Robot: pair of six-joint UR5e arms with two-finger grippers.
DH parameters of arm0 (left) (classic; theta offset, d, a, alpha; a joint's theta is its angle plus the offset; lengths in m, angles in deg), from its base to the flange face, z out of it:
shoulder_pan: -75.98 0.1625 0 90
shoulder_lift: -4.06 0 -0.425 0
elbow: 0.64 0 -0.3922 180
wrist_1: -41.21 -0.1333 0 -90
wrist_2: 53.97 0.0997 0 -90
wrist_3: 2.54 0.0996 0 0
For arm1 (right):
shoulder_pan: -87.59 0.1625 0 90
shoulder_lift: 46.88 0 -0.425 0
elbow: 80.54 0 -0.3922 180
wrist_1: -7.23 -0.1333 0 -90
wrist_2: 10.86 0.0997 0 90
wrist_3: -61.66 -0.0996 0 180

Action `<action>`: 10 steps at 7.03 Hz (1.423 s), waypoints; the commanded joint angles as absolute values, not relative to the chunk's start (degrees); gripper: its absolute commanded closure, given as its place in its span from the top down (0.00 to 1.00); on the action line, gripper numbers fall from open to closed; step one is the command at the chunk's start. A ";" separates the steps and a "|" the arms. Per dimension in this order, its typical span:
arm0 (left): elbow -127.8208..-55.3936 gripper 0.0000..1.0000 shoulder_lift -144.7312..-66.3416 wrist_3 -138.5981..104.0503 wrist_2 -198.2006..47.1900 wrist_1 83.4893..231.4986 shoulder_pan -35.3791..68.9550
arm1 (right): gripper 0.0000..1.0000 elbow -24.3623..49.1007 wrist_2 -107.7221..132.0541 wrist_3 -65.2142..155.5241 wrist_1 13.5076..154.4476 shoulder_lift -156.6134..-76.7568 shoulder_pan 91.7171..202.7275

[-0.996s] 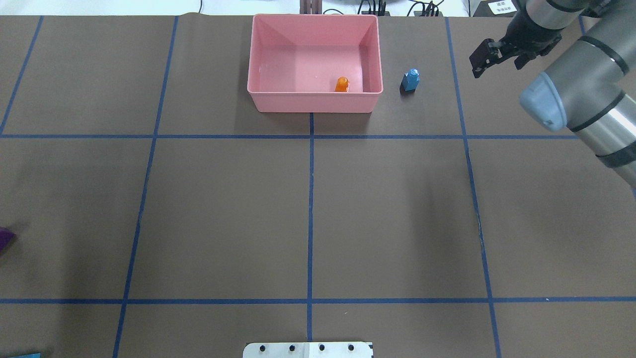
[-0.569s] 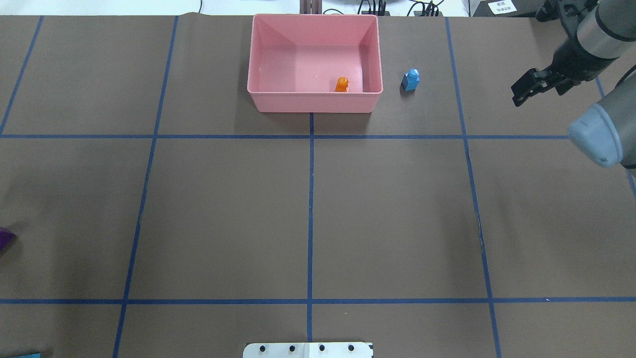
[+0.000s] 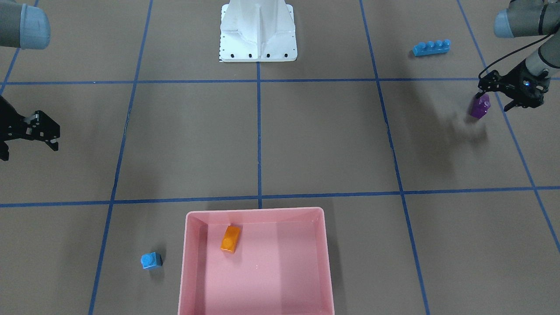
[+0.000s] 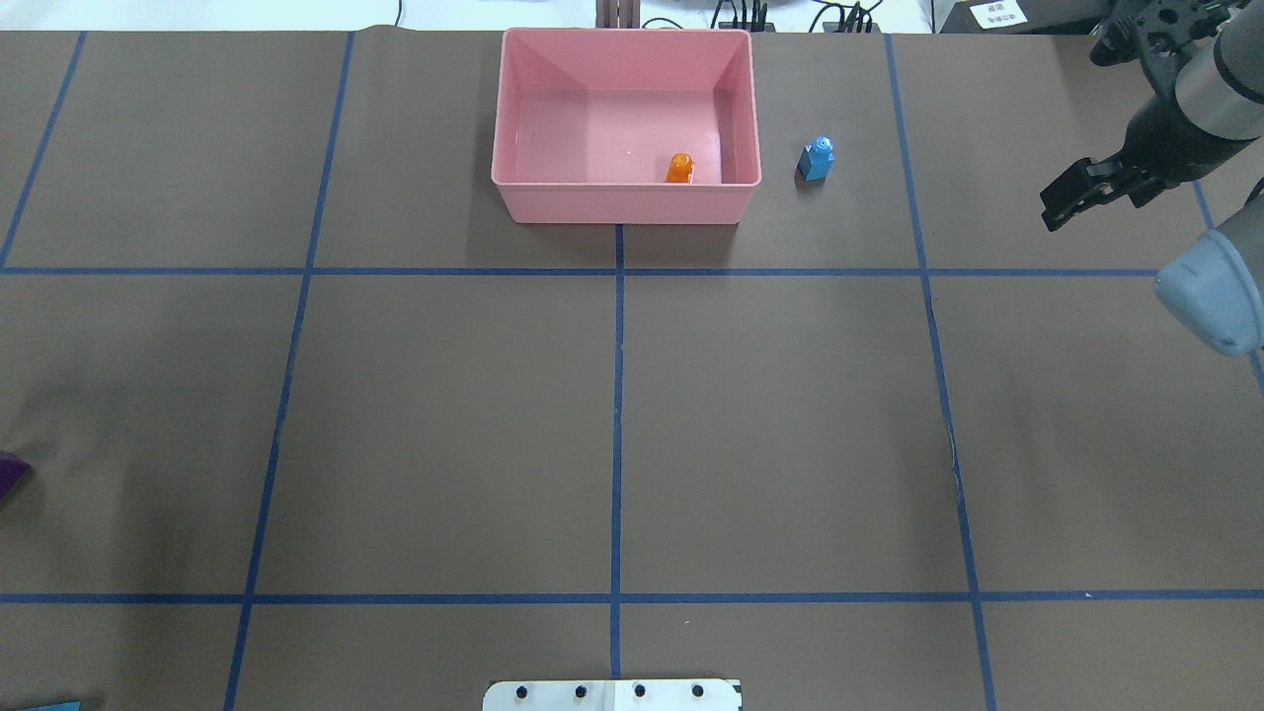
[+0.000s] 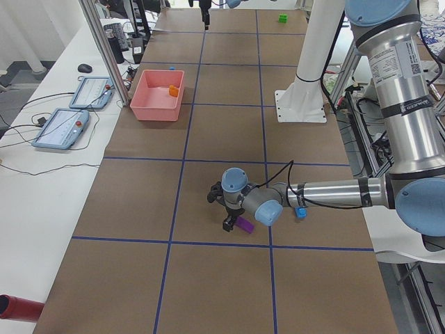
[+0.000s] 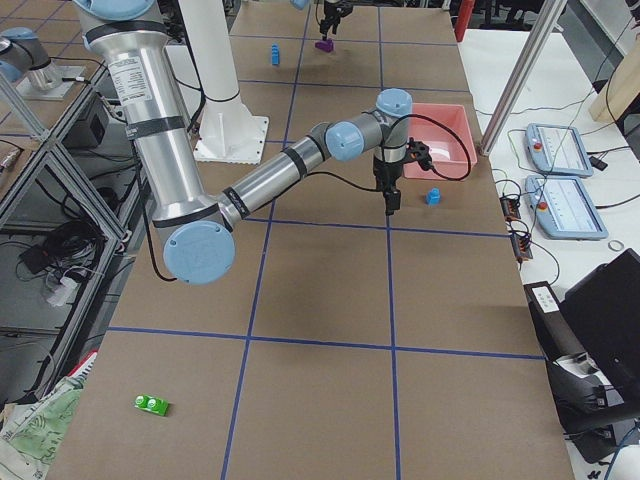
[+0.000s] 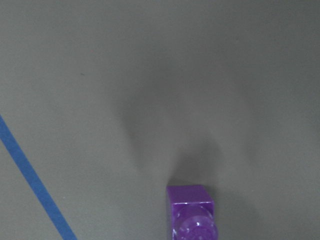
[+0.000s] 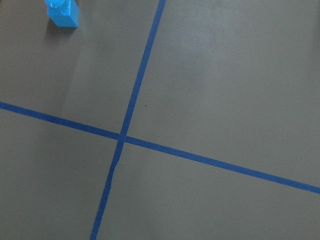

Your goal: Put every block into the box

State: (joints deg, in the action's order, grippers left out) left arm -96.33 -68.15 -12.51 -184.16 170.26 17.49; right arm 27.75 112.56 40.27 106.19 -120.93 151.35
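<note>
The left hand (image 3: 494, 98) is released, its fingers spread over the bench (image 3: 306, 144); the purple block (image 3: 480, 106) sits at one fingertip, and I cannot tell if they touch; the overhead view leaves this hand out and catches only a corner of the block at its edge. The right hand (image 3: 49, 131) is also released and empty; the small blue cube (image 3: 151, 260) is well apart from it, just beside the pink box (image 3: 256, 211); the orange block (image 3: 230, 239) lies inside the box. The long blue bar (image 3: 431, 47) lies near the left hand, on the robot's side of it; only the side views show a green block (image 6: 151, 404), far from both hands.
</note>
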 commanded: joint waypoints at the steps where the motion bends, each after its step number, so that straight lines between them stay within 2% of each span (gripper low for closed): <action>1: -96.17 0.85 -68.36 -12.83 -182.65 170.06 19.81 | 0.99 27.48 112.45 40.21 106.20 -120.97 151.22; 3: -95.30 0.52 -68.71 -12.91 -181.24 169.89 21.58 | 0.99 27.30 112.63 40.12 106.11 -120.62 151.22; 4: -95.30 0.23 -68.72 -12.91 -181.15 169.89 21.49 | 0.99 27.39 112.72 39.86 106.19 -120.70 151.14; 5: -95.38 0.00 -68.72 -12.91 -181.06 169.97 21.49 | 0.99 27.22 112.72 39.77 106.20 -120.79 151.14; 6: -96.95 0.00 -68.80 -13.18 -181.15 169.97 21.32 | 0.99 26.87 112.81 39.77 106.02 -120.62 151.14; 8: -105.62 0.00 -71.42 -22.95 -181.68 162.73 20.62 | 0.99 24.51 112.81 39.94 105.85 -118.69 150.96; 10: -114.25 0.00 -80.44 -40.34 -181.59 148.77 20.00 | 0.99 20.73 112.81 39.60 105.93 -115.53 150.96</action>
State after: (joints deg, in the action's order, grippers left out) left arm -109.48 -74.92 -30.28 -181.66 156.51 20.28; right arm 23.00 112.81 39.77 105.92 -117.30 150.98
